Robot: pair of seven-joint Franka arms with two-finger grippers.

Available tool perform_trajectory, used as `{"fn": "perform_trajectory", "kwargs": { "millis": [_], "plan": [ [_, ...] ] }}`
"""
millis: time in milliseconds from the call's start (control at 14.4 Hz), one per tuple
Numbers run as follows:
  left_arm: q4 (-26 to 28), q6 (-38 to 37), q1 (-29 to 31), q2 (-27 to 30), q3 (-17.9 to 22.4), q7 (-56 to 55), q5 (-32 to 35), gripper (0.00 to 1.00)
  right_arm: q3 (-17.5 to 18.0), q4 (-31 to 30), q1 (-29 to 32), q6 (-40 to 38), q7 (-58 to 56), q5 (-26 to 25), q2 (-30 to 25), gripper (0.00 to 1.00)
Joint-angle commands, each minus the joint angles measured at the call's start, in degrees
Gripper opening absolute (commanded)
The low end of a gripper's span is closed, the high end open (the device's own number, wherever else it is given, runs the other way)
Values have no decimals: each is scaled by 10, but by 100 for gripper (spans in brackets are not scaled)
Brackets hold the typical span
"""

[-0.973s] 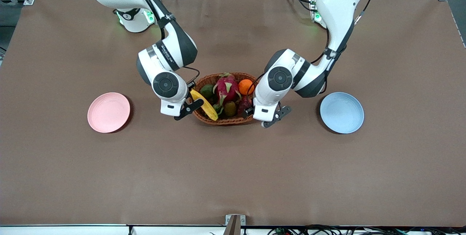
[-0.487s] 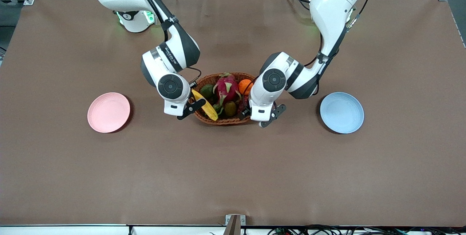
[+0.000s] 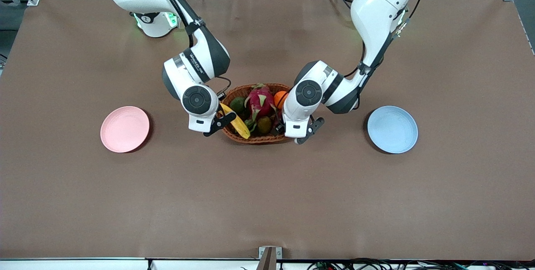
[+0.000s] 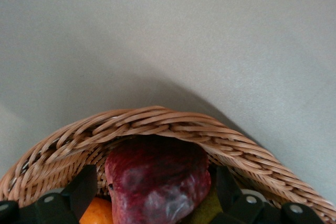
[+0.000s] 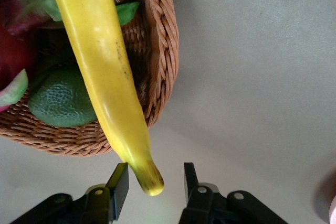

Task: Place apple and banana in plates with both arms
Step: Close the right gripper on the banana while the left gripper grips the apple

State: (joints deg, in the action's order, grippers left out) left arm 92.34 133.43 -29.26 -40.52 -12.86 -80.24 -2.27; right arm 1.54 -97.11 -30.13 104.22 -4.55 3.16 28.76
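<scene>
- The pale pink round plate (image 3: 124, 129) is lying empty, well apart from the oval wicker basket (image 3: 250, 138), toward the right arm's end of the table.
- The light blue round plate (image 3: 392, 129) is lying empty, well apart from the basket, toward the left arm's end.
- The long yellow banana (image 3: 235, 121) is resting in the basket, its dark tip poking out over the rim.
- The right gripper (image 5: 155, 174) is hanging at that tip, jaws apart, one finger on each side, not clamping it.
- The small dark red apple (image 4: 157, 182) is sitting inside the basket against its rim.
- The left gripper (image 4: 152, 182) is straddling the apple with its jaws spread wide.
- The pink dragon fruit (image 3: 260, 100) and the orange (image 3: 280, 98) are sitting deeper in the basket.
</scene>
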Motion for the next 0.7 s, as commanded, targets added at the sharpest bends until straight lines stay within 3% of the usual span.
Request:
{"fn": "perform_trajectory", "kwargs": {
  "millis": [0, 278, 626],
  "plan": [
    [-7, 7, -9, -8, 3, -5, -8, 99, -3, -1, -6, 1, -5, 5, -5, 49],
    [-7, 7, -13, -8, 3, -15, -8, 98, -3, -1, -13, 2, -5, 5, -5, 48],
    [-8, 21, -20, -22, 4, -15, -8, 90, -3, 0, -19, 2, -5, 5, -5, 46]
  ]
}}
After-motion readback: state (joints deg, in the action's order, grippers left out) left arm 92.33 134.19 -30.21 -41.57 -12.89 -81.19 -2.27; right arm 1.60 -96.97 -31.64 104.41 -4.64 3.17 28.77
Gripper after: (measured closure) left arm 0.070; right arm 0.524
